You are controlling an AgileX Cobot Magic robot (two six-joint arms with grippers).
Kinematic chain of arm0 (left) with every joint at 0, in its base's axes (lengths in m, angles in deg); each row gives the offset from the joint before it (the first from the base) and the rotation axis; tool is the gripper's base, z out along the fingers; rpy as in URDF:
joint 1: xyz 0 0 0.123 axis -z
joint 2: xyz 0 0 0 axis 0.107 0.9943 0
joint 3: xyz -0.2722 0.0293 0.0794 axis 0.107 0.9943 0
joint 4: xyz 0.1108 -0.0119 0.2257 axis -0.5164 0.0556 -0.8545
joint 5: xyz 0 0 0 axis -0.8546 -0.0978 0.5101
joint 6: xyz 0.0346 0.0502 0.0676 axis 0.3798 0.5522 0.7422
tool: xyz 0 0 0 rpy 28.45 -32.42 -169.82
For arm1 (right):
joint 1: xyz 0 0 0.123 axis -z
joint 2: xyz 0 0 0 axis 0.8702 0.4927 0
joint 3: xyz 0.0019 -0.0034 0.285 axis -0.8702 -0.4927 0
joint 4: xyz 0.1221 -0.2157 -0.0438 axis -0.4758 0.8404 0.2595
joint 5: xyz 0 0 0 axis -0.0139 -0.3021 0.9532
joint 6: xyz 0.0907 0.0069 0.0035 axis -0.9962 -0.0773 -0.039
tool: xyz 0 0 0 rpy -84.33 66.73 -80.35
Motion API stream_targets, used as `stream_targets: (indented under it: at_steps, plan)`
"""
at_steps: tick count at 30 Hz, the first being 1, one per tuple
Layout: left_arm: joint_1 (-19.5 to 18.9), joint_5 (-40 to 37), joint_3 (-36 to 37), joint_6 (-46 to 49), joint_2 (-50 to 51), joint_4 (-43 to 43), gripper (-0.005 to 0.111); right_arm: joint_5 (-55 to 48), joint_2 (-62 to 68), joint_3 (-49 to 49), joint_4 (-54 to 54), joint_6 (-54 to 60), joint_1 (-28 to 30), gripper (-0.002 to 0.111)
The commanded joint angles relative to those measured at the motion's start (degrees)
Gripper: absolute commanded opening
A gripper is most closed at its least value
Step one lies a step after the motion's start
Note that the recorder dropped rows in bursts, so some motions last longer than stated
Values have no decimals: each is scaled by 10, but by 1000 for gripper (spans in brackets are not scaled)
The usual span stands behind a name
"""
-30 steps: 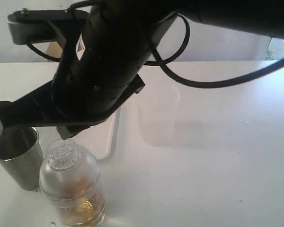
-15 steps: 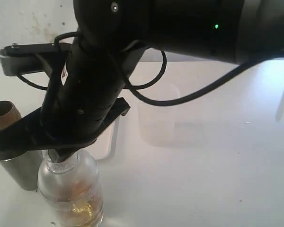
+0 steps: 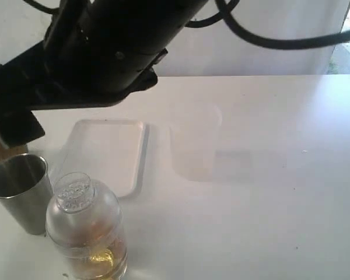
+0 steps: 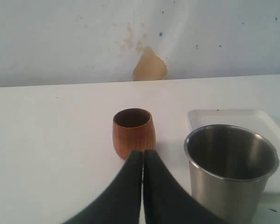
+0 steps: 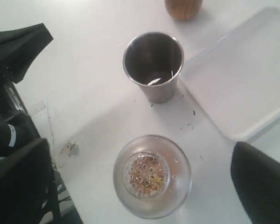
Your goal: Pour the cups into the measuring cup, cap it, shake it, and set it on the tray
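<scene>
R gripper (image 5: 142, 144) has lifted off the measuring cup (image 3: 84, 233), jaws now wide apart, holding nothing. Cap (image 3: 74, 191) sits on. Cup stands near-left on worktop (image 3: 251, 221) beside steel tumbler (image 3: 20, 189), tray (image 3: 108, 151) just behind. L gripper (image 4: 142, 186) closed, empty. Capping looks done, shake next.

The right gripper (image 5: 140, 154) has risen off the cap (image 3: 74, 191) of the measuring cup (image 3: 84, 233) and spread wide, uncovering the tray (image 3: 114, 146).
</scene>
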Motion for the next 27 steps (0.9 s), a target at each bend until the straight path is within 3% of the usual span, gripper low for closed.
stream_targets:
  at_steps: [1,5,12,17,22,27]
  plan:
    - [1,-1,3,-1,-1,-3,1,13,-5,2,2,65,-1,104]
    - [1,-1,3,-1,-1,-3,1,118,-44,-72,-54,171,-11,104]
    - [1,-1,3,-1,-1,-3,1,365,-166,-298,-66,189,-15,104]
    - [1,-1,3,-1,-1,-3,1,560,-213,-480,-72,192,-58,104]
    - [1,-1,3,-1,-1,-3,1,675,-197,-576,-67,191,-107,104]
    - [1,-1,3,-1,-1,-3,1,760,-169,-630,-67,154,-109,104]
